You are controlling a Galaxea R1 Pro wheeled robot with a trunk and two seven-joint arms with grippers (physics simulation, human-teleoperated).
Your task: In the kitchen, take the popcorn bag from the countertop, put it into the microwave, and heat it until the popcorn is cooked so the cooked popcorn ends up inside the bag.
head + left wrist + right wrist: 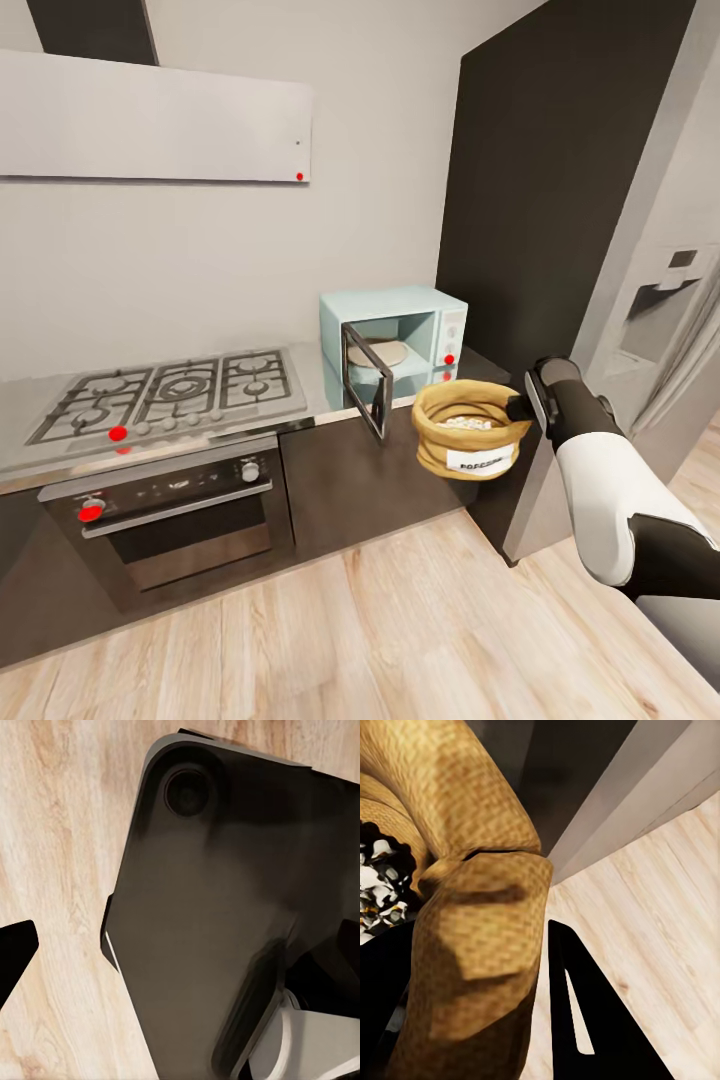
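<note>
From the head, the right claw [516,408] pinches the rolled rim of the bag [468,428] and carries it in the air, upright, just in front of the table [330,385] edge and near the microwave [395,340]. Gripping the rim probably keeps the mouth up so the popcorn [466,422] stays in. The microwave door [366,380] hangs wide open toward the room, leaving the chamber free; the bag sits right of that door and below the opening, so it likely needs lifting and moving in past the door. A hob [170,392] lies to the left on the same table, over an oven [175,510].

The left wrist looks down at wood floor [52,870] and a dark robot part; two dark finger tips show, wide apart, so that claw is open.

The right wrist shows a finger [585,1020] outside the bag's [472,945] rim fold, kernels [379,889] inside.
</note>
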